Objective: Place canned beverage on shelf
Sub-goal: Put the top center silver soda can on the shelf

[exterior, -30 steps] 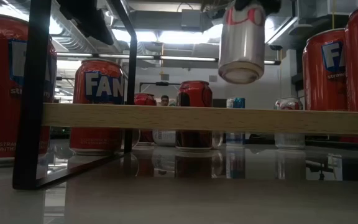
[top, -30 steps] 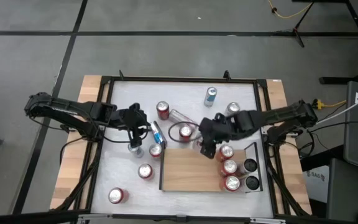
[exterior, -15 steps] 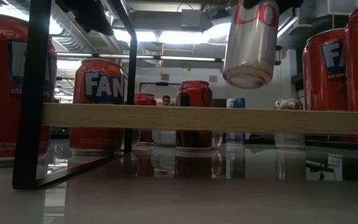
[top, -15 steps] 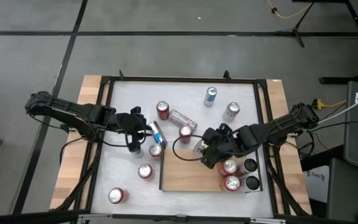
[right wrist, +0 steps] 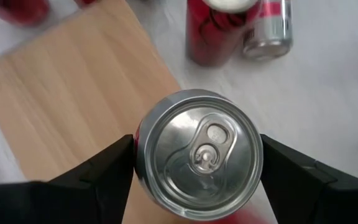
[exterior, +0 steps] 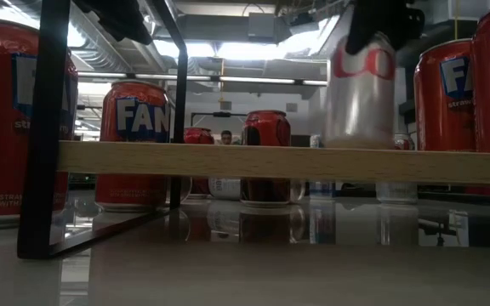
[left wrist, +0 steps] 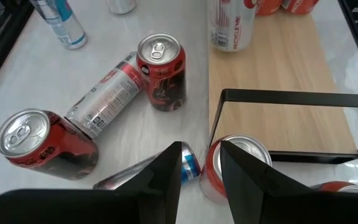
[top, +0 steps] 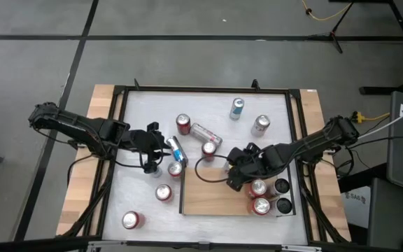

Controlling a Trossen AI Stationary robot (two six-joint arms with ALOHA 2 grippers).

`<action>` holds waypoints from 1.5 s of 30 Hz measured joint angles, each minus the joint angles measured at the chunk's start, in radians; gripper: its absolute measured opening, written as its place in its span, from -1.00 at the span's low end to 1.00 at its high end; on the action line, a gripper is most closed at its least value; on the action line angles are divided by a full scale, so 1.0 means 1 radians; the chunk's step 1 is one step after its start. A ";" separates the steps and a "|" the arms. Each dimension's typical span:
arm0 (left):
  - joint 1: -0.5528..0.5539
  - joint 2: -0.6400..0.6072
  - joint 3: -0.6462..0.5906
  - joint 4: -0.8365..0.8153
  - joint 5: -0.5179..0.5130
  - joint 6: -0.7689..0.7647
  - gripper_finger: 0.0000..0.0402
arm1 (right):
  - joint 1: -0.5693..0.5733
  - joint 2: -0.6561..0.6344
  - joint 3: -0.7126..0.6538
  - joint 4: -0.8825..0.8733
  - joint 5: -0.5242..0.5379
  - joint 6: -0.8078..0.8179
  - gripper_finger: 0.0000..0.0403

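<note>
Since the earlier frame, our right gripper has lowered the silver can onto the shelf, upright, jaws clamped on it; left gripper hovers over loose cans, jaws apart.

We saw our left gripper open above a red can, the shelf at two o'clock.
</note>
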 joint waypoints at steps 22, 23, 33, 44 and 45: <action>0.000 0.000 0.000 -0.001 -0.001 0.000 -0.51 | 0.000 -0.003 -0.024 -0.050 -0.026 -0.010 0.43; 0.000 0.000 0.000 0.000 -0.001 0.000 -0.51 | 0.000 -0.002 -0.016 -0.073 -0.027 -0.011 0.42; 0.000 0.000 0.000 0.000 -0.001 -0.001 -0.51 | 0.000 0.000 0.002 -0.109 -0.058 -0.011 0.43; 0.000 0.000 0.000 0.000 -0.001 -0.001 -0.51 | 0.000 0.000 0.004 -0.107 -0.069 -0.011 0.43; 0.000 0.000 0.000 0.000 -0.001 -0.001 -0.51 | 0.000 0.000 0.004 -0.107 -0.069 -0.012 0.43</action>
